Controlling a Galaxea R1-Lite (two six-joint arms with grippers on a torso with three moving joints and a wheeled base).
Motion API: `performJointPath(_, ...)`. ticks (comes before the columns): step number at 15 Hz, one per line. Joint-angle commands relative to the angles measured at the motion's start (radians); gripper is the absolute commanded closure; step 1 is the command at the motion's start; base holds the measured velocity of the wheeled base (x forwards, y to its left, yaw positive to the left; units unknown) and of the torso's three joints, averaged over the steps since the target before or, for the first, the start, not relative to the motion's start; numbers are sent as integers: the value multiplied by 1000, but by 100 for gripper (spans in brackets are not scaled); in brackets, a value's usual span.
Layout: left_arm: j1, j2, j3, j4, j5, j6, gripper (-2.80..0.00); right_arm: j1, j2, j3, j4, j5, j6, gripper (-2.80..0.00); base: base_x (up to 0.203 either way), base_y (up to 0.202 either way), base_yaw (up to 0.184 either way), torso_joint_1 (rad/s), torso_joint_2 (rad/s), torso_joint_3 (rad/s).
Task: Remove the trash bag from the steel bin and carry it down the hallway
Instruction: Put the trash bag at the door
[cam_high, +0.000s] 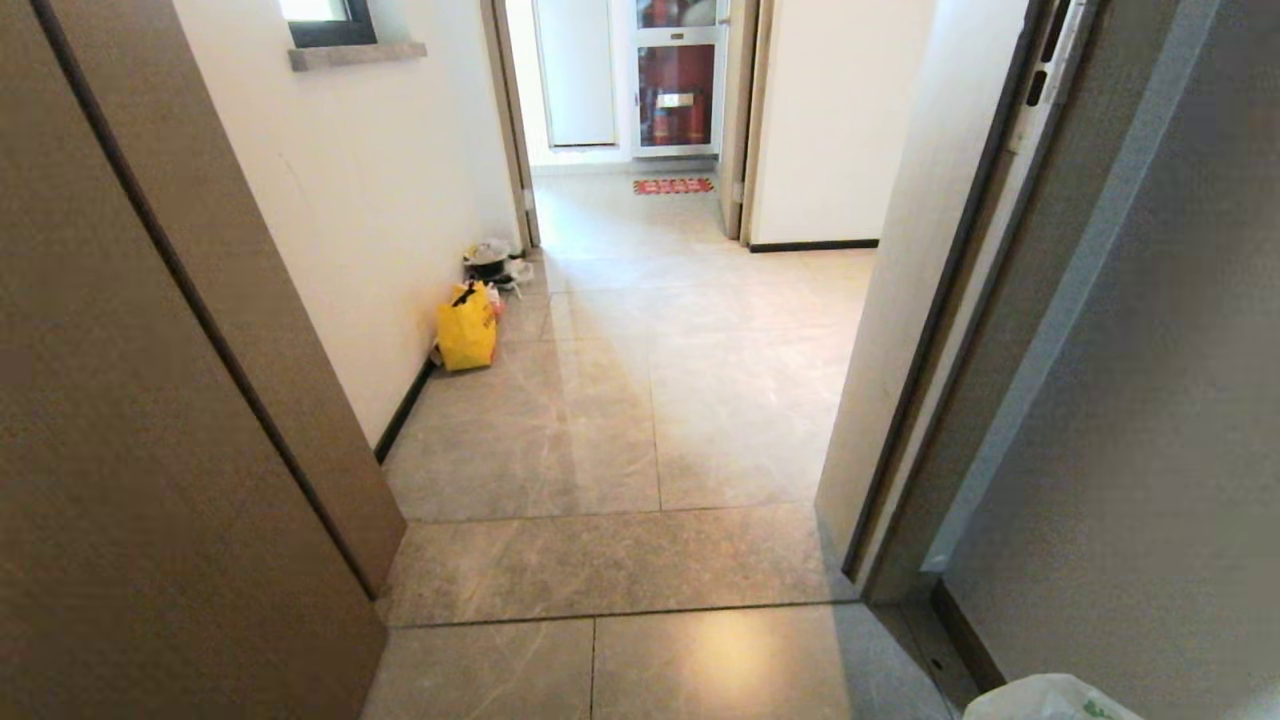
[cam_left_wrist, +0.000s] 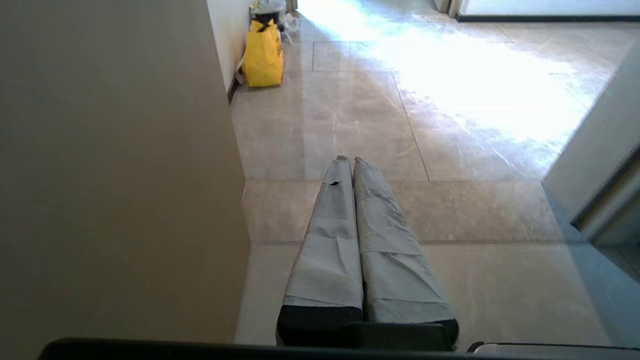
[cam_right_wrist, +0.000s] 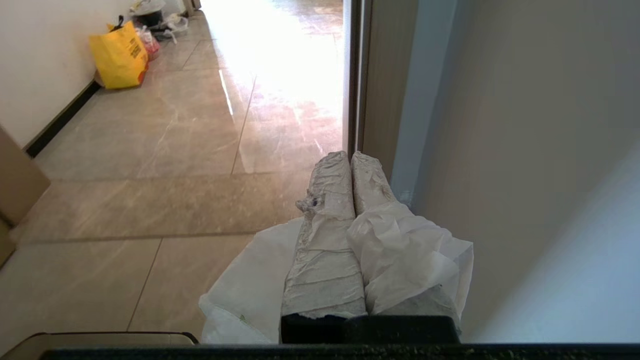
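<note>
Glossy hallway (cam_high: 640, 400) tiles run ahead through an open doorway; the right tool (cam_right_wrist: 348, 157), clamped shut on the white bag (cam_right_wrist: 400, 250) hanging low beside the robot, should hold firm and keep clear of the door frame (cam_high: 930, 330) while the empty left tool (cam_left_wrist: 348, 160) stays shut.

A yellow tote bag (cam_high: 467, 328) sits on the glossy hallway floor (cam_high: 620, 400) against the wall.
</note>
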Motion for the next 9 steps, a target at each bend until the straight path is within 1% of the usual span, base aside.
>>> performJointPath(1, 0, 0, 0, 0, 0, 0, 0, 0, 0, 0, 0, 1, 0, 0, 187, 0, 3, -1, 1, 2)
performJointPath(9, 0, 0, 0, 0, 0, 0, 0, 0, 2, 0, 0, 1, 0, 0, 194, 0, 1, 3, 2, 3)
